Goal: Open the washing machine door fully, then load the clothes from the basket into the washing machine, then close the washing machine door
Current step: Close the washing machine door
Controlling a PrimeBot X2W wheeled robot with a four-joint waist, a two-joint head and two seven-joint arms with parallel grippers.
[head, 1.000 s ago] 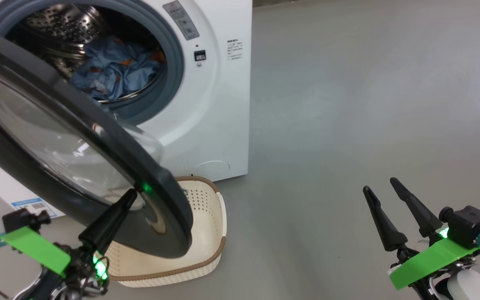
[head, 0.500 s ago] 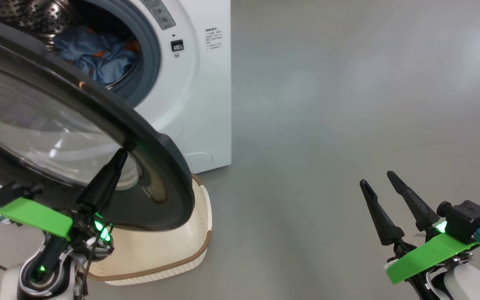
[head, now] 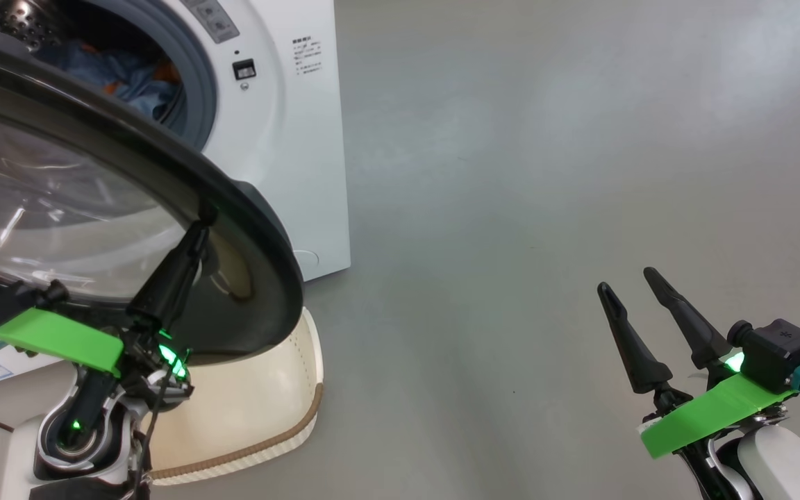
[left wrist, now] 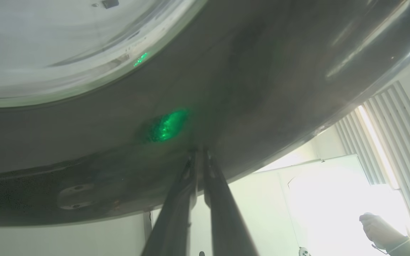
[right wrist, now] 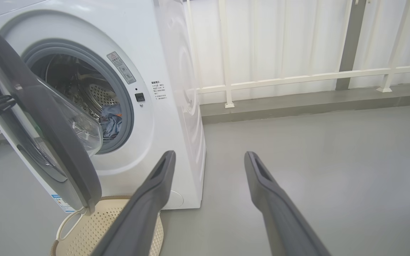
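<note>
The white washing machine point(head: 289, 139) stands at the upper left with its drum open. Light blue clothes point(head: 129, 80) lie inside the drum. The washing machine door point(head: 261, 229) hangs partly swung out, its black rim over the cream basket point(head: 261, 396) on the floor. My left gripper point(head: 198, 226) is shut, its tips pressed against the outer face of the door rim point(left wrist: 226, 89). My right gripper point(head: 624, 279) hovers open over the floor at the lower right, holding nothing. The right wrist view shows the door point(right wrist: 48, 135), the clothes point(right wrist: 110, 119) and the basket's bare perforated bottom point(right wrist: 94, 227).
Grey floor point(head: 546, 173) stretches to the right of the machine. A white railing point(right wrist: 297, 76) runs along the wall behind it. A person's hand point(left wrist: 376, 227) shows far off in the left wrist view.
The head view has shifted, so the machine sits further left. The door now hides more of the drum opening. My left gripper stays against the rim; the right is unchanged.
</note>
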